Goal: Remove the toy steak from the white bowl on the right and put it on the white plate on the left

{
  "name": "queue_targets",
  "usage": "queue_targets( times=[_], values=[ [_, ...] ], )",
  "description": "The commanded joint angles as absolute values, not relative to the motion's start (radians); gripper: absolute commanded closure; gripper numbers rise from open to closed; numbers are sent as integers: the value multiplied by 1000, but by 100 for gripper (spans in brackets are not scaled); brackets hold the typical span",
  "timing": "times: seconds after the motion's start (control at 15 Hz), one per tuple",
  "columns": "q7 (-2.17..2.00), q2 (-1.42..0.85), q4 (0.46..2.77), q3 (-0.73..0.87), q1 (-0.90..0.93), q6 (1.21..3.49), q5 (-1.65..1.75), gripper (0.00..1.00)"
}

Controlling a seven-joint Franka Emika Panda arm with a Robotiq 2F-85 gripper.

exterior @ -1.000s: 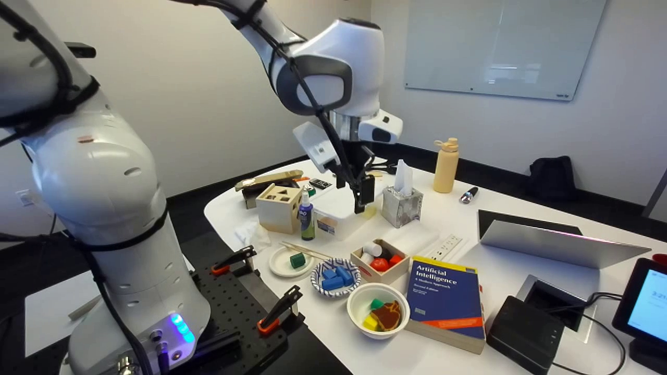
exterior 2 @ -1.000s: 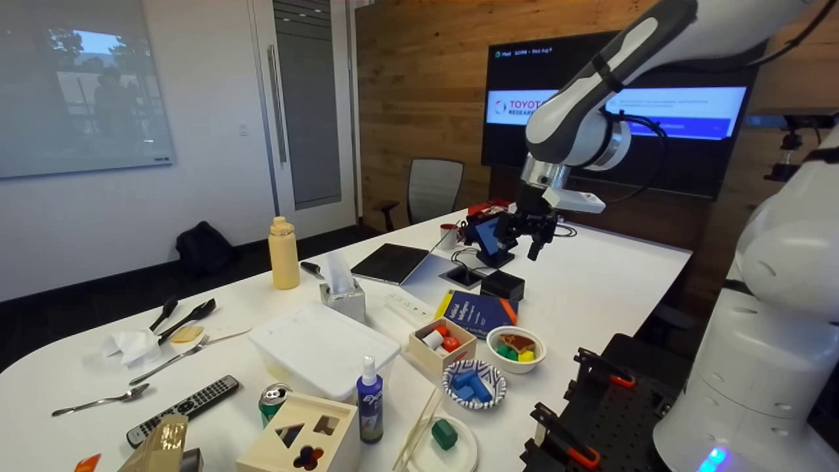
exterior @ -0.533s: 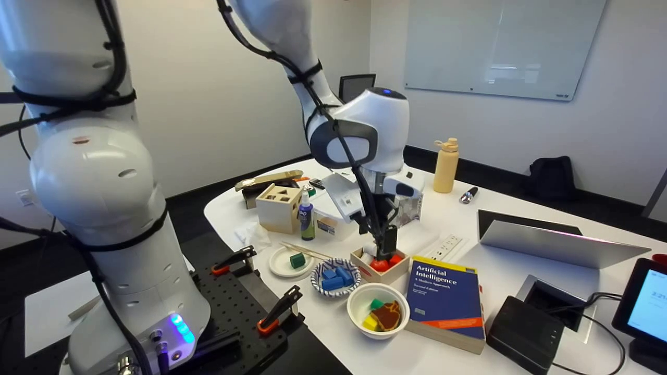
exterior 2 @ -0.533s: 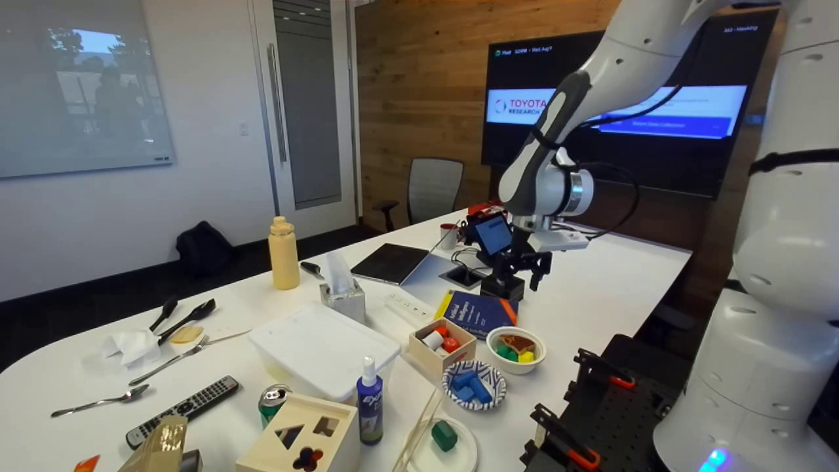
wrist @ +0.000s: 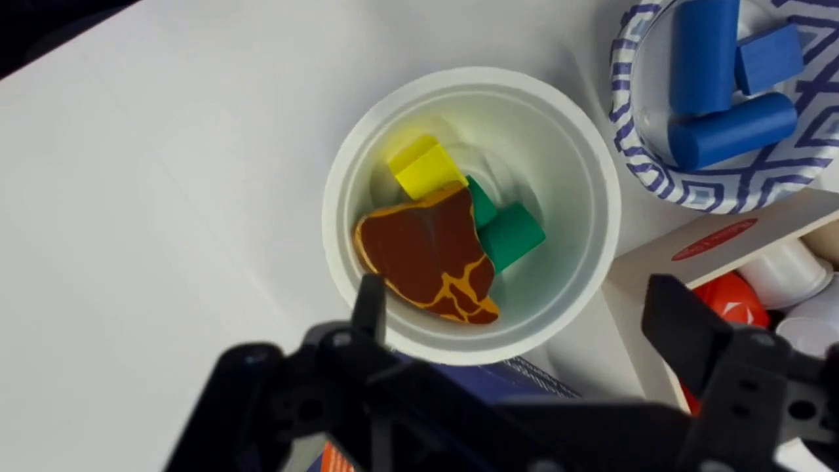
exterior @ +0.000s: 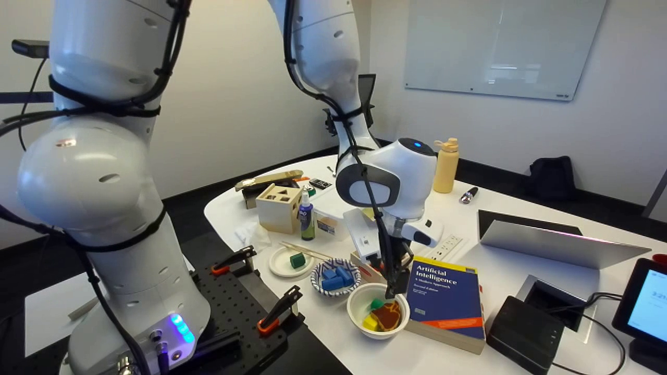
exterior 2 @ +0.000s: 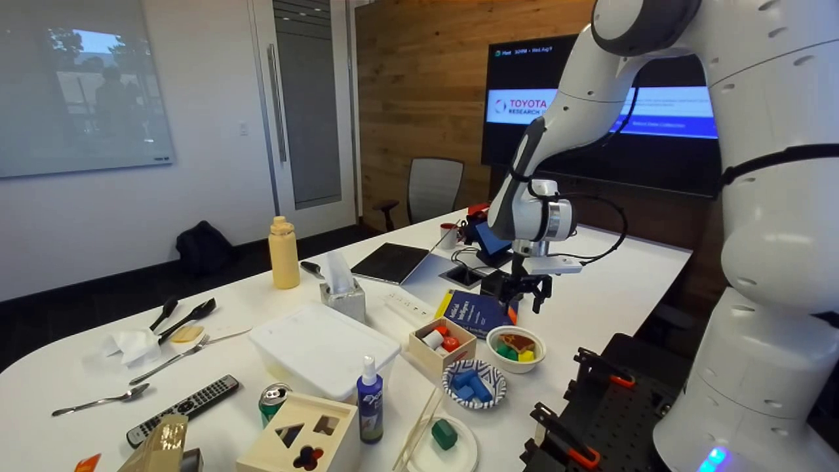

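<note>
The toy steak (wrist: 426, 249), dark reddish-brown with tan edges, lies tilted in the white bowl (wrist: 472, 75) on a yellow piece (wrist: 426, 167) and green pieces (wrist: 511, 236). The steak also shows in both exterior views (exterior: 388, 316) (exterior 2: 518, 343). My gripper (wrist: 516, 285) is open and empty, with its jaws wide apart. In the wrist view one fingertip overlaps the bowl's rim near the steak and the other lies outside the bowl. In an exterior view the gripper (exterior 2: 524, 305) hangs above the table near the bowl. The white plate (exterior: 279, 260) holds a green block (exterior: 297, 260).
A blue-patterned bowl (wrist: 714, 193) with blue blocks and a wooden box (exterior 2: 426, 354) with red and white pieces stand beside the white bowl. A thick blue book (exterior: 448, 297) lies against its other side. Chopsticks (exterior: 307, 251) rest on the plate's edge.
The arm has swung across and come down from high above the table to hover over the white bowl. The bowl, steak and plate have not moved.
</note>
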State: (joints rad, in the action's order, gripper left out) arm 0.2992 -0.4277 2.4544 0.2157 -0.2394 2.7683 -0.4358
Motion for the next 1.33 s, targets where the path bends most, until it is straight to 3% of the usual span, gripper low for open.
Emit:
queue_targets(
  times=[0.0, 0.53, 1.27],
  values=[
    [290, -505, 2396, 119, -358, 2775, -414, 0],
    [287, -608, 2336, 53, -469, 2779, -369, 0],
    [248, -678, 2299, 64, -445, 2789, -267, 0]
  ],
)
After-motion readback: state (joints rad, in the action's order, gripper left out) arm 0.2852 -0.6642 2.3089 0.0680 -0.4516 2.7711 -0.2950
